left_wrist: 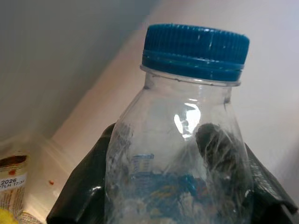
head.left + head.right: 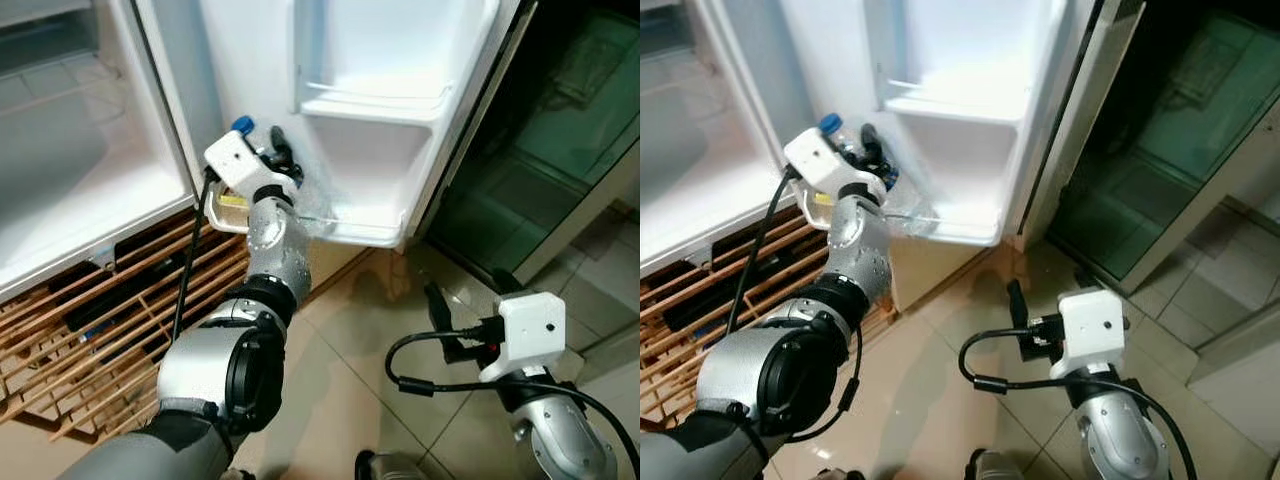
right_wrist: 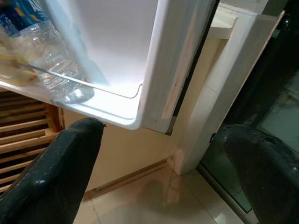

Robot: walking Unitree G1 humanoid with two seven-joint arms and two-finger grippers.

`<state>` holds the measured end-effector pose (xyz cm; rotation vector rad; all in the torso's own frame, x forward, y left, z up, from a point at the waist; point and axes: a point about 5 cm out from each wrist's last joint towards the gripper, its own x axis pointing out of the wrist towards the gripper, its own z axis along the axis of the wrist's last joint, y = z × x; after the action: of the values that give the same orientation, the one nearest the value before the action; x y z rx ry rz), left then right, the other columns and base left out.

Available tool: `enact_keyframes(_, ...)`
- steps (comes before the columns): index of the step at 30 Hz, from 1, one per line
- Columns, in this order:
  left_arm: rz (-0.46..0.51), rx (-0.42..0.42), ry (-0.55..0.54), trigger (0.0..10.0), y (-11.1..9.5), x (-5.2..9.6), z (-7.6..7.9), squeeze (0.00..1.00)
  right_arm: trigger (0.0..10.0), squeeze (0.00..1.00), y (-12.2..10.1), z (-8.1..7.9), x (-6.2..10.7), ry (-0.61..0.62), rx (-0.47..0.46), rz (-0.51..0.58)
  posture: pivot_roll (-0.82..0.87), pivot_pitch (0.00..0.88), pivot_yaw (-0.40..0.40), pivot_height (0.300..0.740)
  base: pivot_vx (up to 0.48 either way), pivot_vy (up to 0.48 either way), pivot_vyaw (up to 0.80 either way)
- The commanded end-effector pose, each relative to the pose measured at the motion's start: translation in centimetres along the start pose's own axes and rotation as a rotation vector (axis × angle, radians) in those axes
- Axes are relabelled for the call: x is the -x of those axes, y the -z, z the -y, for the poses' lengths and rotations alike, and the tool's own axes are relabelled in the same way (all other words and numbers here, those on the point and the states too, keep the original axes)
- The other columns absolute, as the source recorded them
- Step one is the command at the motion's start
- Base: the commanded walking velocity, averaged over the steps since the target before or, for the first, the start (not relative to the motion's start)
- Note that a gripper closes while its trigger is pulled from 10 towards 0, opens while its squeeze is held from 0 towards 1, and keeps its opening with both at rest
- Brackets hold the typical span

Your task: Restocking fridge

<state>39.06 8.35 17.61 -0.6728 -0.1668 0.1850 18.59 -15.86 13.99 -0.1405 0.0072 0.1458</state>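
Currently the robot stands facing an open fridge, its left arm stretched forward to the lowest shelf of the fridge door (image 2: 400, 215). The left pincer (image 2: 280, 155) has its two black fingers closed around a clear plastic bottle (image 1: 182, 158) with a blue cap (image 1: 195, 49). In the left wrist view one finger (image 1: 84, 186) presses one side of the bottle and the other shows darkly through the plastic. The bottle is tilted in the door shelf (image 3: 112, 107), behind a thin wire rail (image 3: 93, 84), its base apparently on or just above the shelf floor. Beside it in the shelf is a yellowish labelled package (image 1: 11, 186), too cropped to identify.

The right pincer (image 3: 159, 154) hangs low over the tiled floor (image 2: 400, 330) with its fingers spread wide and nothing between them.

Several risks seem likely from here. If the fingers let go before the base is fully seated, the light bottle could tip against the rail or topple. Pulling the arm back carelessly could snag a finger on the rail or drag the bottle along. A hard squeeze may crumple the thin plastic. Nudging sideways could knock the neighbouring package.
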Motion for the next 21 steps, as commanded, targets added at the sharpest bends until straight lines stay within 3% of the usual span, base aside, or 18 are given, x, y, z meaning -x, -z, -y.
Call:
enact_keyframes(1, -0.129, -0.005, 0.094, 10.0, 3.6, 2.6, 3.7, 0.0, 10.0, 0.1, -0.4, 0.1, 0.0, 0.0, 0.011, 0.011, -0.4, 0.103, -0.012, 0.74, 0.0, 0.0, 0.0)
enact_keyframes(2, -0.124, -0.032, 0.121, 10.0, 3.7, 2.7, 4.1, 0.0, 10.0, 0.1, -0.4, 0.1, -0.1, -0.002, 0.01, 0.011, -0.4, 0.103, -0.012, 0.74, 0.0, 0.0, 0.0)
enact_keyframes(5, -0.085, -0.272, 0.309, 10.0, 4.3, 3.8, 6.1, 0.0, 10.0, 0.09, -0.3, 0.0, -0.2, -0.003, 0.009, 0.011, -0.39, 0.103, -0.011, 0.74, 0.0, 0.0, 0.0)
enact_keyframes(6, -0.071, -0.317, 0.344, 10.0, 4.4, 4.0, 6.5, 0.0, 10.0, 0.1, -0.3, 0.0, -0.2, -0.004, 0.008, 0.012, -0.39, 0.103, -0.011, 0.74, 0.0, 0.0, 0.0)
enact_keyframes(10, -0.013, -0.461, 0.413, 10.0, 3.9, 4.0, 7.6, 0.0, 10.0, 0.1, -0.2, 0.1, -0.3, 0.0, 0.003, 0.012, -0.38, 0.1, -0.011, 0.74, 0.0, 0.0, 0.0)
enact_keyframes(12, -0.002, -0.488, 0.43, 10.0, 3.9, 4.0, 7.9, 0.0, 10.0, 0.1, -0.2, 0.1, -0.3, 0.0, 0.002, 0.011, -0.38, 0.099, -0.011, 0.74, 0.0, 0.0, 0.0)
enact_keyframes(13, 0.049, -0.576, 0.472, 10.0, 3.6, 4.0, 8.6, 0.58, 10.0, 0.1, -0.2, 0.1, -0.4, 0.0, 0.0, 0.012, -0.37, 0.097, -0.012, 0.74, 0.0, 0.0, 0.0)
enact_keyframes(14, 0.065, -0.608, 0.483, 10.0, 3.5, 4.1, 8.7, 1.0, 10.0, 0.09, -0.2, 0.1, -0.5, -0.001, 0.0, 0.012, -0.37, 0.095, -0.012, 0.74, 0.0, 0.0, 0.0)
enact_keyframes(21, 0.046, -0.681, 0.468, 10.0, 4.0, 4.1, 8.2, 1.0, 10.0, 0.1, -0.1, 0.0, -1.0, -0.008, -0.004, 0.017, -0.35, 0.09, -0.015, 0.74, 0.0, 0.0, 0.0)
